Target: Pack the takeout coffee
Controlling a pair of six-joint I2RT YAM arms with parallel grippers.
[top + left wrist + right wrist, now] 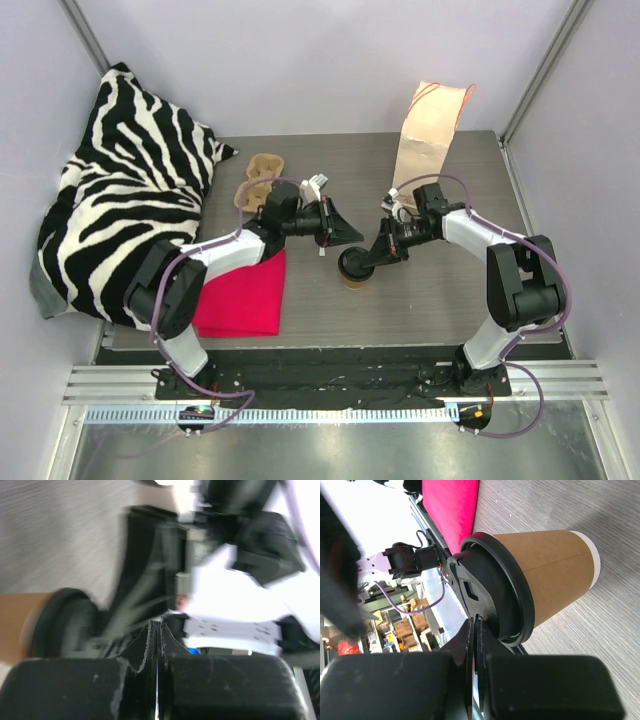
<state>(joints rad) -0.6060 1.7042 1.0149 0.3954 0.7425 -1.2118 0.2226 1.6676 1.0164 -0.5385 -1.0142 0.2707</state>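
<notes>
The takeout coffee (355, 277), a brown paper cup with a black lid (351, 262), stands upright on the table between both grippers. In the right wrist view the cup (550, 575) and its lid (495, 587) fill the middle of the frame. My right gripper (373, 254) is shut, and its tips (476, 624) rest against the lid's top. My left gripper (354, 238) is shut and empty, hovering just behind and above the cup. The left wrist view is blurred; my left gripper (156, 630) shows shut there, with the lid (65, 625) at lower left.
A tan pulp carrier (262, 180) lies at the back left beside a zebra pillow (130, 180). A tall kraft bag (430, 135) with orange handles stands at the back right. A red cloth (245, 295) lies front left and also shows in the right wrist view (450, 505).
</notes>
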